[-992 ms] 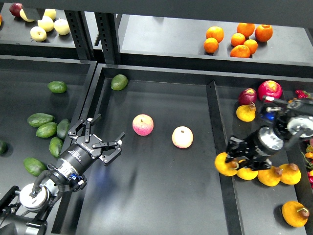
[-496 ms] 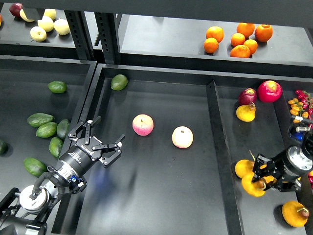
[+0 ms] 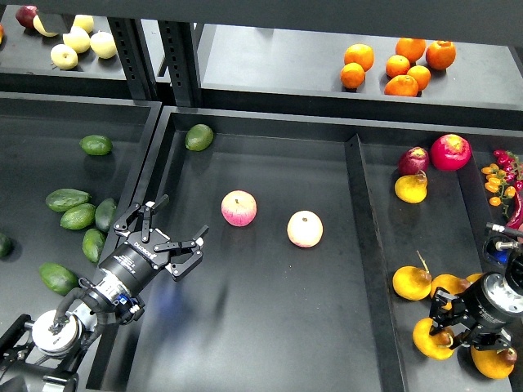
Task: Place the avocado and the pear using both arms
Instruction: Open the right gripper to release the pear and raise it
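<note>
The left gripper [image 3: 169, 237] sits in the lower left part of the frame, just inside the left edge of the middle tray [image 3: 270, 327]. Its two fingers are spread wide apart, and nothing is between them; they touch no fruit. The pink apple [image 3: 239, 207] lies near it, to the upper right, and a paler apple [image 3: 305, 229] lies further right on the same tray floor.

The right gripper [image 3: 448, 323] is at the lower right of the frame, over the right tray [image 3: 433, 237]. It is dark and seen partly from behind, but its fingers are held partly open. It touches, or at least overlaps, an orange-yellow pear [image 3: 431, 340] just below it; whether it pinches this pear cannot be told. More pears lie close: one [image 3: 411, 282] to the upper left with a thin stem, one [image 3: 451, 286] beside it, one [image 3: 493, 363] at the lower right corner.

In the left tray [image 3: 33, 163], a group of green avocados lies at the left of the frame. A dark, long avocado [image 3: 105, 214] rests near the tray's right wall, close to the open left fingers. One more avocado [image 3: 198, 136] lies in the upper left corner of the middle tray.
</note>
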Robot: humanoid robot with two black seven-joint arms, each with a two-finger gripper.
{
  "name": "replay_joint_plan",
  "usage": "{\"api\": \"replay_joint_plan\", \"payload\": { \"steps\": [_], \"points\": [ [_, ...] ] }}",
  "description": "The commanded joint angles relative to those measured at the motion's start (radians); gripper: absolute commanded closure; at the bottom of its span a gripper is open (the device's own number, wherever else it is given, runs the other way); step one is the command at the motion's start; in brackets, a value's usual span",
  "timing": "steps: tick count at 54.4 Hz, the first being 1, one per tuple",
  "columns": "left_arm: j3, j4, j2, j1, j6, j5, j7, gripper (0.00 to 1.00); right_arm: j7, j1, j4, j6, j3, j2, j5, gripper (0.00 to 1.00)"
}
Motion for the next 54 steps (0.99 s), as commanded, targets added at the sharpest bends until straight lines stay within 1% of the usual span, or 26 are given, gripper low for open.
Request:
{"api": "replay_joint_plan", "payload": {
  "steps": [1,13,30,36,41,43,46,50,51,54],
  "points": [
    [0.0,0.0,0.0,0.0,0.0,0.0,0.0,0.01,0.0,-0.016,-0.028,0.0,0.0,0.008,-0.005,0.71],
    [0.0,0.0,0.0,0.002,0.0,0.0,0.0,0.01,0.0,-0.05,-0.074,0.0,0.003,0.053,-0.022,0.7],
    [0.0,0.002,0.0,0.002,0.0,0.0,0.0,0.01,0.0,-0.056,-0.099,0.0,0.006,0.083,-0.02,0.64],
    [0.0,0.002,0.0,0.002,0.0,0.0,0.0,0.01,0.0,-0.056,-0.099,0.0,0.006,0.086,-0.02,0.57],
    [0.0,0.0,0.0,0.002,0.0,0.0,0.0,0.01,0.0,-0.056,-0.099,0.0,0.008,0.086,-0.02,0.5],
    [0.0,0.0,0.0,0.002,0.0,0.0,0.0,0.01,0.0,-0.056,-0.099,0.0,0.008,0.086,-0.02,0.46],
    [0.0,0.0,0.0,0.003,0.0,0.0,0.0,0.01,0.0,-0.056,-0.097,0.0,0.008,0.085,-0.02,0.36],
    [0.0,0.0,0.0,0.003,0.0,0.0,0.0,0.01,0.0,-0.055,-0.097,0.0,0.008,0.085,-0.02,0.29],
    [0.0,0.0,0.0,0.003,0.0,0.0,0.0,0.01,0.0,-0.053,-0.096,0.0,0.008,0.085,-0.02,0.25],
    [0.0,0.0,0.0,0.003,0.0,0.0,0.0,0.01,0.0,-0.052,-0.094,0.0,0.008,0.086,-0.022,0.17]
  ]
}}
